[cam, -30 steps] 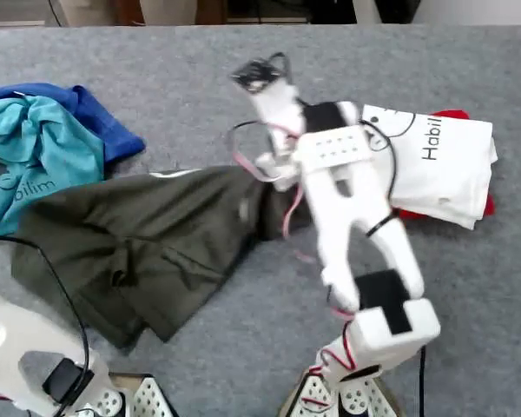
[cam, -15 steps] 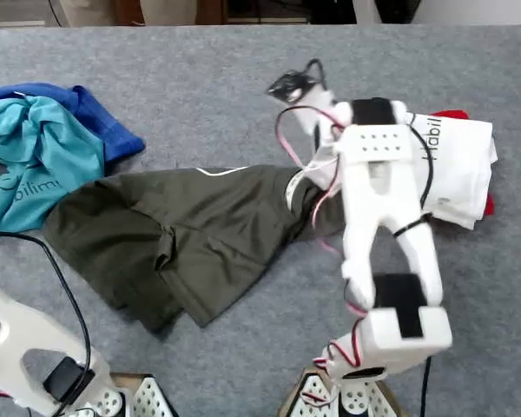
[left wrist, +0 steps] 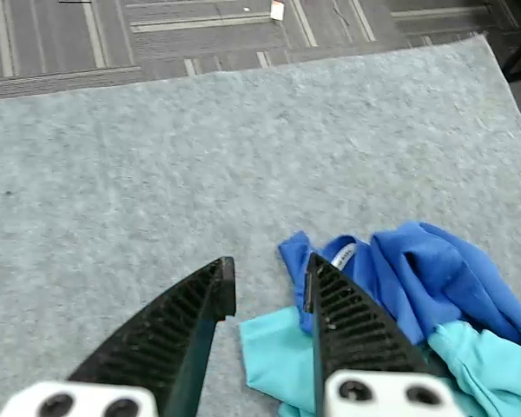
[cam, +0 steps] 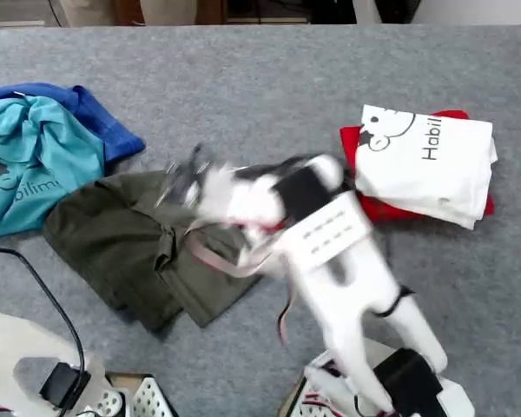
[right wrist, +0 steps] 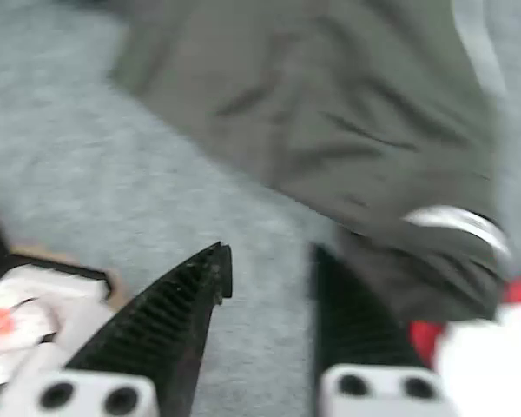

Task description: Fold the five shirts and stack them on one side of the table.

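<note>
A dark olive shirt (cam: 113, 234) lies crumpled left of the table's middle. My right gripper (cam: 184, 178) hangs over its near right edge, blurred. In the right wrist view this gripper (right wrist: 269, 269) is open, with grey table between the fingers and the olive shirt (right wrist: 330, 113) just beyond them. At the right, a folded white shirt (cam: 425, 165) rests on a red shirt (cam: 373, 208). A teal shirt (cam: 35, 156) and a blue shirt (cam: 104, 126) lie bunched at the far left. My left gripper (left wrist: 267, 282) is open and holds nothing, above the blue shirt (left wrist: 434, 269) and teal shirt (left wrist: 278, 356).
The grey felt table (cam: 269, 87) is bare along its far edge. The left arm's base (cam: 17, 356) and a black cable sit at the near left corner. The right arm's base stands at the near edge, right of the middle.
The right arm first pulled the olive shirt toward the right, then swung left across it. The shirt now lies more bunched, and the gripper is over its right part.
</note>
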Tool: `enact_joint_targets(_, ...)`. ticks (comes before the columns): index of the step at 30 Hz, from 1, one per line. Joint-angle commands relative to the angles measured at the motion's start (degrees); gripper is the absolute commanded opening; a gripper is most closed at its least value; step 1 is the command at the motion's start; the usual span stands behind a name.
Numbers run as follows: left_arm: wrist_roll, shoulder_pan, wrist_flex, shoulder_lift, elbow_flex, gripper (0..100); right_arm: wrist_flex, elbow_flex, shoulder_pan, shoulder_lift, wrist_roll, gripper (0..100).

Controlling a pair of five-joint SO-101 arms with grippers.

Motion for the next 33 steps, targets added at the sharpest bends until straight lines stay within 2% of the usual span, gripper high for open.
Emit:
enact_joint_targets(1, -0.62, -1.41, 0.79, -3.21, -1.58, 14, -5.36, 7.43, -9.19, -1.89, -5.45, 14.3)
enact_joint_targets(5, -0.62, -1.49, 0.79, -3.21, -1.58, 14, -13.45, 15.43, -18.68, -1.89, -10.2, 23.8)
enact_joint_targets(9, -0.62, -1.05, 0.79, -3.21, -1.58, 14, -22.68, 22.46, -26.86, -1.27, -13.8, 22.5)
enact_joint_targets(12, -0.62, -0.97, 0.79, -3.21, -1.58, 14, -27.25, 25.54, -29.93, 2.59, -15.65, 20.6)
enact_joint_targets(21, -0.62, -1.23, 0.79, -3.12, -1.58, 14, -38.59, 26.15, -30.11, 20.35, -15.82, 20.3)
enact_joint_targets(27, -0.62, -1.32, 0.79, -3.12, -1.58, 14, -40.0, 26.15, -29.58, 26.33, -15.56, 20.0)
enact_joint_targets(30, -0.62, -1.32, 0.79, -3.12, -1.58, 14, -39.74, 24.92, -25.98, 26.86, -15.56, 19.9)
enact_joint_targets(33, -0.62, -1.32, 0.79, -3.12, -1.58, 14, -40.09, 23.96, -18.59, 26.86, -15.56, 19.1)
